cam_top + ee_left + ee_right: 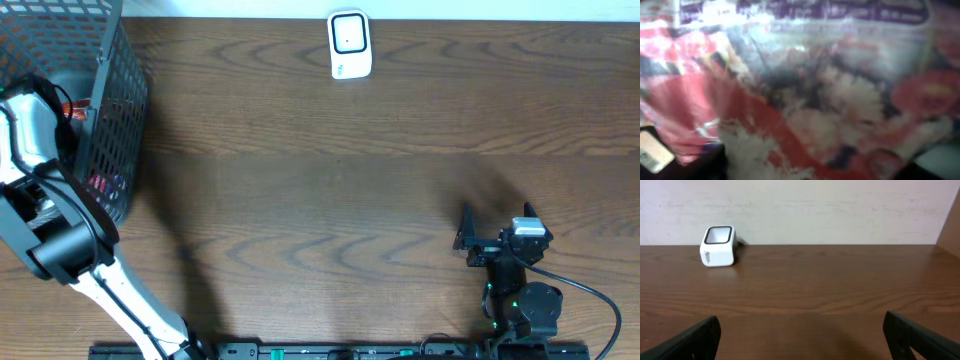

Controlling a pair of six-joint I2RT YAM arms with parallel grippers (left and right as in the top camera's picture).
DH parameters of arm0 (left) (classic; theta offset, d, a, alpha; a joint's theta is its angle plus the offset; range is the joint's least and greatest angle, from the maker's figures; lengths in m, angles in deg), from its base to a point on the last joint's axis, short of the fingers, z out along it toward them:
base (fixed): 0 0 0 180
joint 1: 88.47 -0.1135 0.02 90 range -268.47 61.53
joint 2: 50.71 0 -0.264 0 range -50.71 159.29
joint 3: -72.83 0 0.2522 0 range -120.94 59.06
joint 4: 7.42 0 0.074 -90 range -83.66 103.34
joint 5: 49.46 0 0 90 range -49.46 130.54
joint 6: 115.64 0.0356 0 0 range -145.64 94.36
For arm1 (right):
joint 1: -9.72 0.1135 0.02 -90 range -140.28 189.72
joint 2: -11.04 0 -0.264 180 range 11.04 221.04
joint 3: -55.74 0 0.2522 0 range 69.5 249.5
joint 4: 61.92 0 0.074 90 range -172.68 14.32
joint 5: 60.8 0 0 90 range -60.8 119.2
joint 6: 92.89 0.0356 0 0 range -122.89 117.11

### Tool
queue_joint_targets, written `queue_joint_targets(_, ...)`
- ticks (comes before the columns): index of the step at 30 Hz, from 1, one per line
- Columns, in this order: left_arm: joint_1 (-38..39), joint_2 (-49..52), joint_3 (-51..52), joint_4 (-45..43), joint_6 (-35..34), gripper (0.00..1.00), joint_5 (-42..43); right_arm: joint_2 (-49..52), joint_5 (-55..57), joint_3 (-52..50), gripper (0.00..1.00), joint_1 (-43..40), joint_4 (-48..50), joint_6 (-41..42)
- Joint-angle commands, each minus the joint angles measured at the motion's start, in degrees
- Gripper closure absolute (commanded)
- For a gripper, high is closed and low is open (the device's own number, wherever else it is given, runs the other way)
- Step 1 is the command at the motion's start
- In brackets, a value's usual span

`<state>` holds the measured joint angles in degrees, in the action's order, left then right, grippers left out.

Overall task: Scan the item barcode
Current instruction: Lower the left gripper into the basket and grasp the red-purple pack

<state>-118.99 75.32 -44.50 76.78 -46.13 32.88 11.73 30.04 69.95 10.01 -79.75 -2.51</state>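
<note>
Dark wood-grain table [320, 180], with a pale wall behind its far edge.

Scanner [350, 45]: white, small, standing upright at the far edge near the middle, its window facing the near side. Nothing is touching it.

Basket [120, 110]: grey slotted plastic, at the far left corner. Red and pink colour shows through its side wall low down.

Left arm [60, 240]: rises from the near edge and bends over the basket rim, with its white end link reaching down inside.

Left tool [72, 112]: down in the basket and largely hidden by the arm and basket wall. Whether its fingers are apart or together cannot be told, nor whether it grips anything.

Packet [805, 100]: the task's item, lying in the basket. It fills the left wrist view at close range, heavily blurred. It has glossy film with red and white print and a purple band with pale lettering along the top. No barcode can be made out.

Right tool [497, 225]: at the near right, low over the table and well apart from scanner and basket. Its fingers are spread wide with nothing between them, pointing toward the far wall.
</note>
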Motion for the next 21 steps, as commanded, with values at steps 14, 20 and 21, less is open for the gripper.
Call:
queue_joint_targets(14, 0.00, -0.52, -10.03, 8.79, 0.44, 0.93, 9.55, -0.31, -0.31, -0.13, 0.01, 0.55, -0.20, -0.22)
queue_joint_targets(20, -0.04, -10.69, -12.02, 2.19, -0.31, 0.93, 17.20, -0.31, -0.31, -0.13, 0.01, 0.55, -0.20, -0.22)
queue_joint_targets(21, -0.04, -12.70, -12.02, 0.52, -0.72, 0.93, 17.44, -0.31, -0.31, -0.13, 0.01, 0.55, -0.20, -0.22)
